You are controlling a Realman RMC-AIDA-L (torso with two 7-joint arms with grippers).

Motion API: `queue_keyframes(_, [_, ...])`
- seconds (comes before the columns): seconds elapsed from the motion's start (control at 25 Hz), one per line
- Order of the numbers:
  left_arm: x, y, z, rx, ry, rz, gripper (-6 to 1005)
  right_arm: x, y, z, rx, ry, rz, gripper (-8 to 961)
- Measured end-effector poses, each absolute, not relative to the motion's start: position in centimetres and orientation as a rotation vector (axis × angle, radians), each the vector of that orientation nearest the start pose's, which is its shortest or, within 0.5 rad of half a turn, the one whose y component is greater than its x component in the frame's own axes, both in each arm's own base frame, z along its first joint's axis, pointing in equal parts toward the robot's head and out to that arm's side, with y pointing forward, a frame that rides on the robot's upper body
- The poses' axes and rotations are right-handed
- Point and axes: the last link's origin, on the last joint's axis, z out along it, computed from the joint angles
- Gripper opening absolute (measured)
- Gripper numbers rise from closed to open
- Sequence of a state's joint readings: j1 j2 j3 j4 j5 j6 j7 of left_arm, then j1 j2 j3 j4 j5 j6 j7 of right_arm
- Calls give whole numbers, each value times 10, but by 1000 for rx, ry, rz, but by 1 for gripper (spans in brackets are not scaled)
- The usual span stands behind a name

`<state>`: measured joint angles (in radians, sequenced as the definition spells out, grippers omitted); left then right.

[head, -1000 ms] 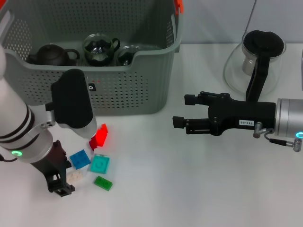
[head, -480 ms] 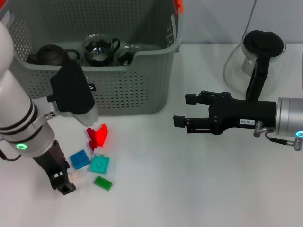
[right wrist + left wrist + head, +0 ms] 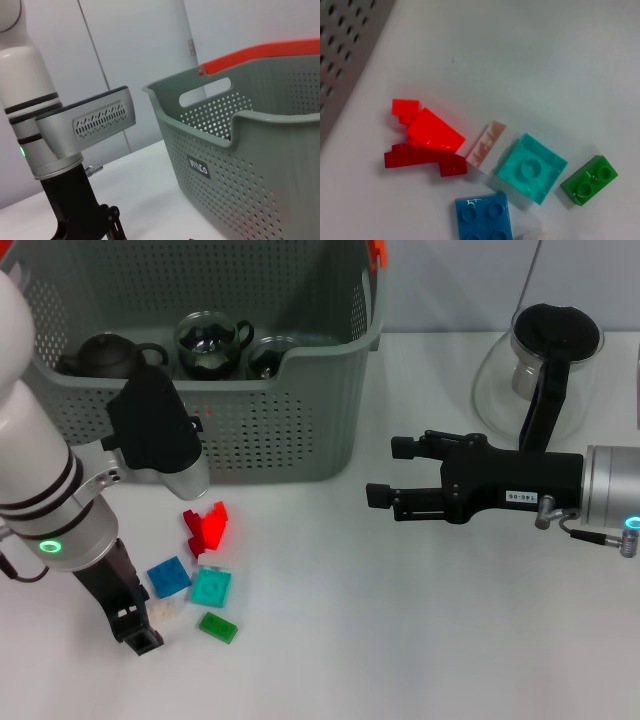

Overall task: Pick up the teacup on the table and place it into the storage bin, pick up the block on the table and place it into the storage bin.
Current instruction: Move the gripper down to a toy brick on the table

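Several blocks lie on the table in front of the storage bin (image 3: 300, 430): a red block (image 3: 207, 528), a blue one (image 3: 168, 576), a teal one (image 3: 211, 587), a green one (image 3: 217, 626) and a pale one (image 3: 161, 611). My left gripper (image 3: 138, 632) points down just left of the pale block. The left wrist view looks down on the red (image 3: 432, 131), pale (image 3: 487, 146), teal (image 3: 532, 167), green (image 3: 589, 180) and blue (image 3: 482, 217) blocks. A glass teacup (image 3: 212, 343) sits inside the bin. My right gripper (image 3: 385, 475) hovers open over mid-table, holding nothing.
A dark teapot (image 3: 108, 355) and another glass cup (image 3: 268, 357) are in the bin. A glass pitcher (image 3: 540, 370) with a black handle stands at the back right. The right wrist view shows the bin wall (image 3: 240, 165) and my left arm (image 3: 75, 145).
My left gripper has turned a little in place. The right arm and the blocks have not moved.
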<state>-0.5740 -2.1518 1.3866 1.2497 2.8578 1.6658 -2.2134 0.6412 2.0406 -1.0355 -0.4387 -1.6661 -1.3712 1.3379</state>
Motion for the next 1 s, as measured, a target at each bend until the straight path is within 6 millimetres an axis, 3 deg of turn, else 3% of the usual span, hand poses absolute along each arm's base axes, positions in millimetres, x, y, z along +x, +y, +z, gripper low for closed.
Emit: queue_keyframes(1.0, [-227, 324, -22, -2735, -664, 997, 521, 225, 353, -43, -2781, 611, 767, 915])
